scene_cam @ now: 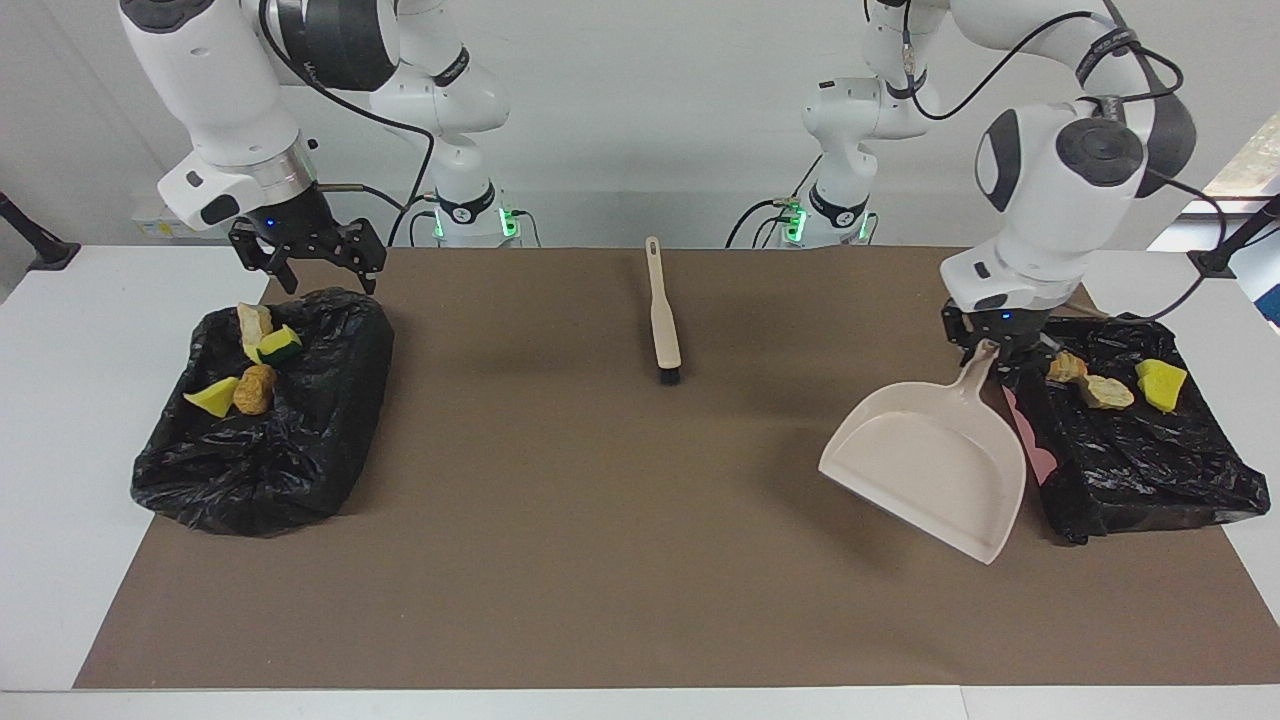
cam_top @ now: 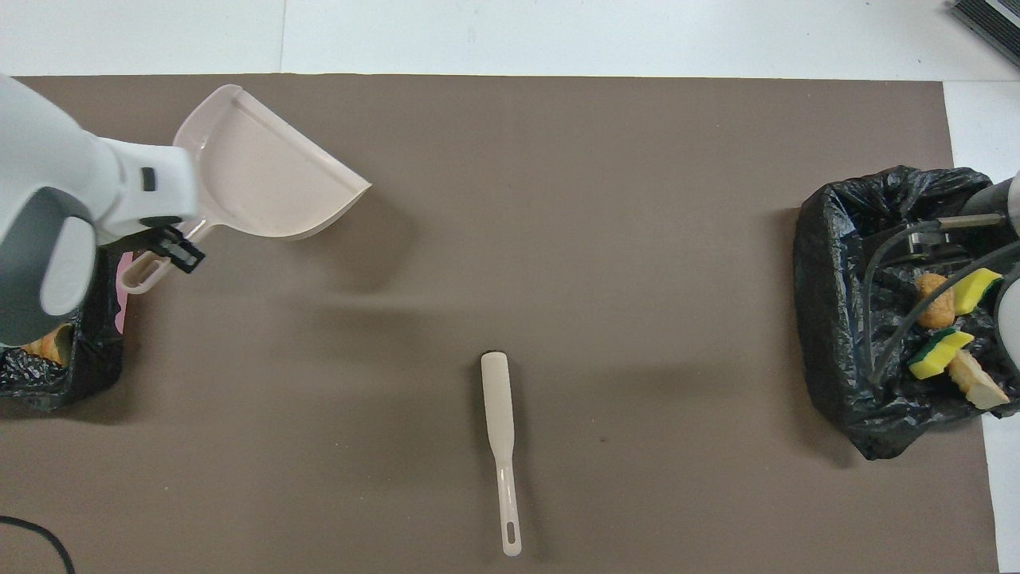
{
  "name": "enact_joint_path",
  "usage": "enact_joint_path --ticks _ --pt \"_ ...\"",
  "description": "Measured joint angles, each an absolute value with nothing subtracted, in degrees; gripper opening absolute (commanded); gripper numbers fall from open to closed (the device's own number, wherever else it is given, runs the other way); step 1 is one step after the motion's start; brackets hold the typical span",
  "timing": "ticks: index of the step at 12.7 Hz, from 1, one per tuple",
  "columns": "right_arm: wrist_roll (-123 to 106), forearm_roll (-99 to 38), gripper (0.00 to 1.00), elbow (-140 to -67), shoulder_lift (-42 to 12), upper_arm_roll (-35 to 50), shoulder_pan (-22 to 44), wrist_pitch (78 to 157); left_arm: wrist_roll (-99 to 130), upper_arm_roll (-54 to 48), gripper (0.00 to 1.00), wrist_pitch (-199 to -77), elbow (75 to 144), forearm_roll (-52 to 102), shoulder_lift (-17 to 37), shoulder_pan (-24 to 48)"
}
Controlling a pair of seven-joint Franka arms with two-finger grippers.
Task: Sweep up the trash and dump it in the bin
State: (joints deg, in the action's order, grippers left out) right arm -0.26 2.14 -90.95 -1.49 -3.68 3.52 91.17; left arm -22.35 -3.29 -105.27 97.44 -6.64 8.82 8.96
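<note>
My left gripper (scene_cam: 985, 350) is shut on the handle of the empty beige dustpan (scene_cam: 925, 455), held tilted above the mat beside a black-bag bin (scene_cam: 1140, 470). That bin holds two beige-orange chunks (scene_cam: 1106, 391) and a yellow sponge piece (scene_cam: 1160, 383). My right gripper (scene_cam: 310, 265) is open and empty over the other black-bag bin (scene_cam: 270, 450), which holds a beige chunk (scene_cam: 253, 322), a green-backed sponge (scene_cam: 280, 343), a yellow sponge (scene_cam: 212, 397) and an orange-brown lump (scene_cam: 254, 389). The overhead view shows the dustpan (cam_top: 263, 171) and left gripper (cam_top: 171, 247).
The beige brush (scene_cam: 663, 315) lies on the brown mat (scene_cam: 600, 560) midway between the bins, near the robots, bristles pointing away from them; it also shows in the overhead view (cam_top: 500, 446). A pink edge (scene_cam: 1035, 450) shows beside the bin at the left arm's end.
</note>
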Motion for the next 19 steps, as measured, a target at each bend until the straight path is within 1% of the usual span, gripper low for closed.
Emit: enact_joint_path --ticks 3,5,7,11,12,13,14,15,19 --pt "-0.25 2.14 1.00 -90.96 -1.49 -3.68 3.52 91.17 -1.12 -3.31 0.00 -113.68 97.66 -3.72 13.55 17.63" --pt "-0.25 1.99 1.00 -90.96 -1.49 -3.62 3.58 91.17 8.96 -3.30 0.00 -116.69 96.29 -2.18 17.02 22.06" --pt "-0.22 1.80 1.00 -90.96 -1.49 -3.53 4.08 91.17 15.46 -3.24 0.00 -117.28 92.33 -1.69 20.99 25.82" --pt "-0.14 1.80 1.00 -90.96 -1.49 -3.81 3.92 91.17 27.41 -3.12 0.00 -117.18 85.43 -1.57 27.84 30.53" --pt "-0.14 1.80 1.00 -90.96 -1.49 -3.82 3.88 91.17 29.67 -3.03 0.03 -117.21 84.50 -1.56 29.66 31.82" --pt "-0.14 1.80 1.00 -90.96 -1.49 -3.82 3.88 91.17 31.48 -2.97 0.25 -117.24 83.74 -1.56 31.13 32.70" --pt "-0.14 1.80 1.00 -90.96 -1.49 -3.82 3.88 91.17 32.29 -2.96 0.67 -117.25 83.16 -1.56 32.05 33.07" --pt "-0.14 1.73 1.00 -90.96 -1.49 -3.80 3.76 91.17 32.55 -2.86 1.00 -117.30 82.77 -1.56 32.45 33.08" --pt "-0.16 0.11 1.00 -90.33 -1.35 -3.64 2.00 91.17 32.58 -1.86 1.00 -117.35 81.89 -1.58 32.29 32.73"
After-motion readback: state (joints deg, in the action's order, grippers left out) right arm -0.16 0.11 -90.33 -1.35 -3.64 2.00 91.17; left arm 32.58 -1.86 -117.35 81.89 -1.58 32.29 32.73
